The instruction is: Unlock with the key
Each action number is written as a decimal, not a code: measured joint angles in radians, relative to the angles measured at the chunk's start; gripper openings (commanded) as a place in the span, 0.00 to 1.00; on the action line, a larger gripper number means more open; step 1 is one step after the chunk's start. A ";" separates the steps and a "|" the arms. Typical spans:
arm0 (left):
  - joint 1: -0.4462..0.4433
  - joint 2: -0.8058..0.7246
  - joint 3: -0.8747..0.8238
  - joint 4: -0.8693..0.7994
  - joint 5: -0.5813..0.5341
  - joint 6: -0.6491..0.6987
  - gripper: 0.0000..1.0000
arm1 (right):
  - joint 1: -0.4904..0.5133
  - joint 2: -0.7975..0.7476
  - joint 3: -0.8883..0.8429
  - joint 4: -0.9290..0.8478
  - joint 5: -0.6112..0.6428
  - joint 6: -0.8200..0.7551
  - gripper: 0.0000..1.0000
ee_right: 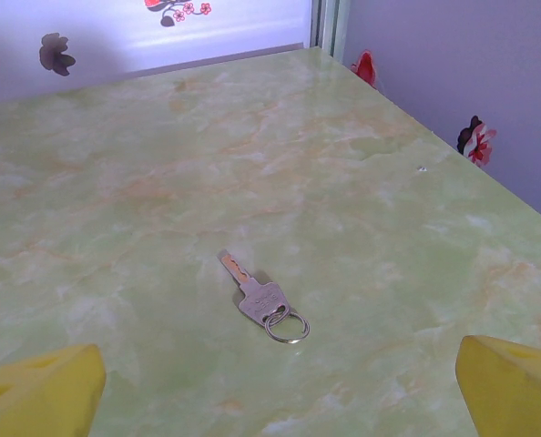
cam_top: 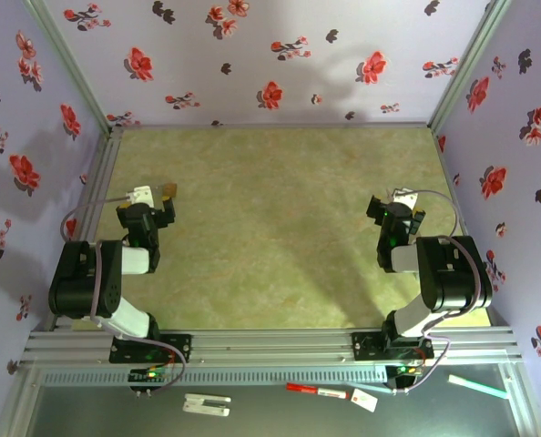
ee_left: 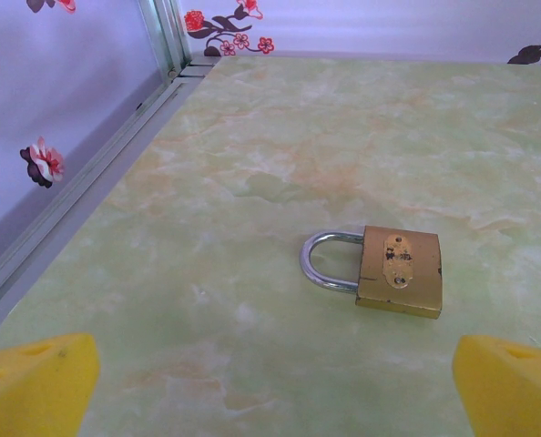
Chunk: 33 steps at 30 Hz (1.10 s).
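The brass padlock [ee_left: 400, 271] lies flat on the table [ee_left: 252, 146], a smooth, faintly glossy surface marbled in pale green and tan. Its body is a squarish block of dull gold metal with a scuffed face. Its rounded steel shackle [ee_left: 325, 259] runs into the body at both ends and points toward the left wall. The padlock rests just ahead of the left claw [ee_left: 270, 391], whose matte yellow wedge-shaped pads [ee_left: 34, 378] stand spread wide at the lower corners of the left wrist view, with nothing between them. Toward the table's right side lies the key [ee_right: 257, 297], a small flat silver piece with a notched blade and a thin wire ring [ee_right: 286, 326] through its head. It sits before the right claw [ee_right: 275, 391], which is likewise fully spread and empty. Lilac walls [cam_top: 280, 55] printed with red flowers enclose the table.
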 measured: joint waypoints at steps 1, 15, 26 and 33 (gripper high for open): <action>0.000 -0.002 0.000 -0.002 0.000 0.000 1.00 | 0.000 -0.001 -0.002 0.002 0.000 0.000 0.99; -0.081 -0.421 0.112 -0.406 0.019 -0.068 1.00 | 0.181 -0.429 0.225 -0.644 0.119 0.080 0.99; -0.297 -0.485 0.396 -0.910 0.261 -0.295 1.00 | 0.270 -0.515 0.470 -1.512 0.141 0.562 0.99; -0.441 -0.485 0.449 -1.075 0.335 -0.344 1.00 | -0.002 -0.494 0.460 -1.809 0.131 0.681 0.97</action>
